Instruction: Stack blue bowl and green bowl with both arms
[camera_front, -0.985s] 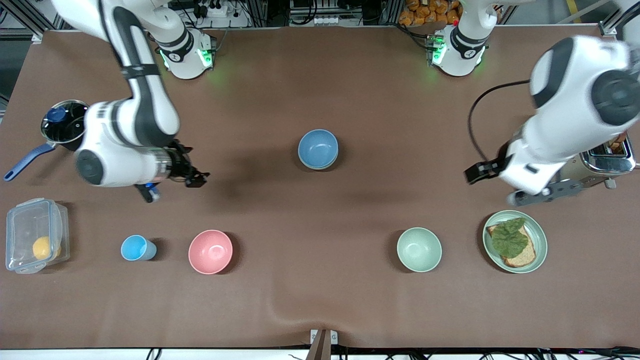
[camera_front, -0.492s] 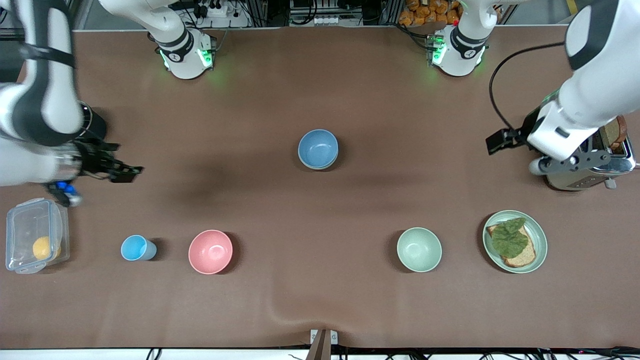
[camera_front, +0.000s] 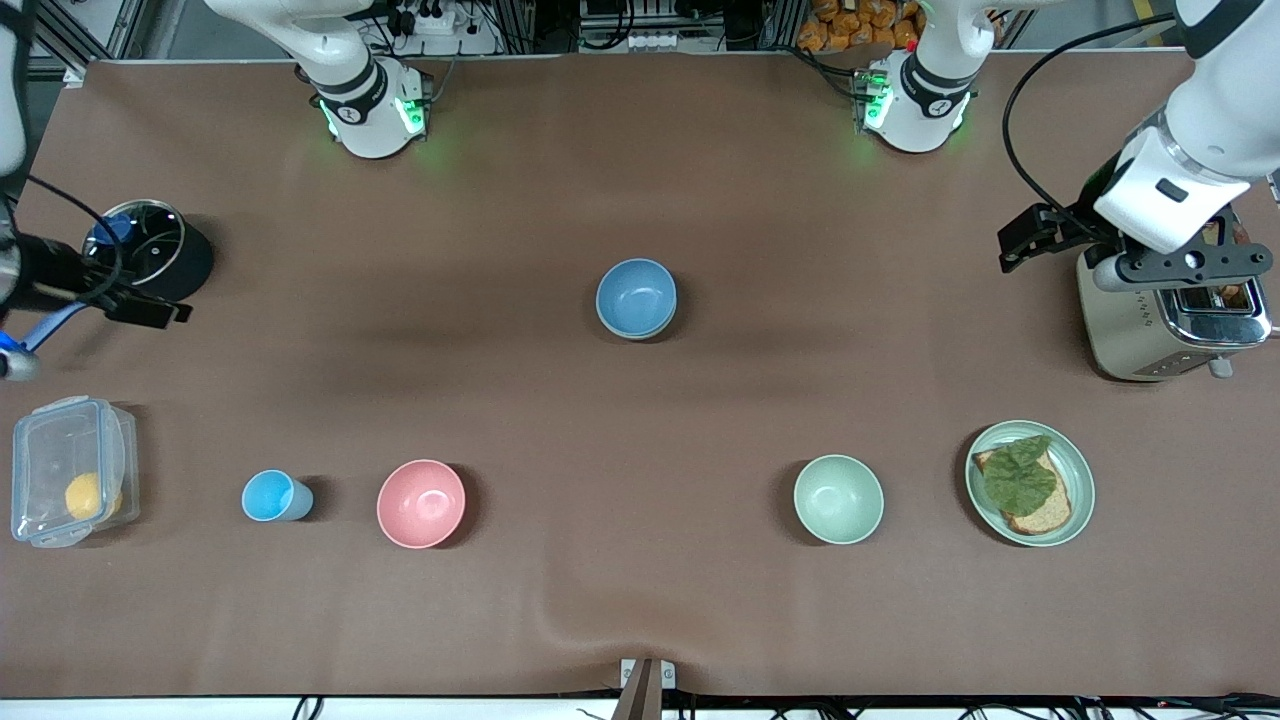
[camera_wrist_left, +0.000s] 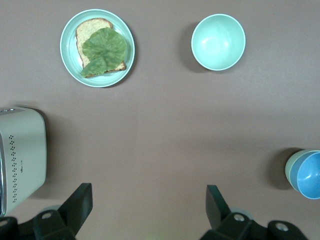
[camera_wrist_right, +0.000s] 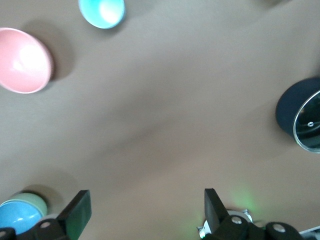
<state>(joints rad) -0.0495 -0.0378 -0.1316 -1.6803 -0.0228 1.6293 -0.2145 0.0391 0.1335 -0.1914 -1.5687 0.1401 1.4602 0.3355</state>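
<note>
The blue bowl (camera_front: 636, 297) sits nested in a green bowl (camera_wrist_left: 288, 169) mid-surface, well apart from both grippers, and a second green one (camera_front: 838, 498) stands alone nearer the front camera. The left gripper (camera_front: 1150, 262) hangs over the toaster (camera_front: 1165, 322), fingers (camera_wrist_left: 80, 206) spread wide and empty. The right gripper (camera_wrist_right: 145, 210) hangs by the black pot (camera_front: 150, 248) at its arm's end, equally open.

High front view; downward wrist views, table (camera_front: 640, 600) shared.
</note>
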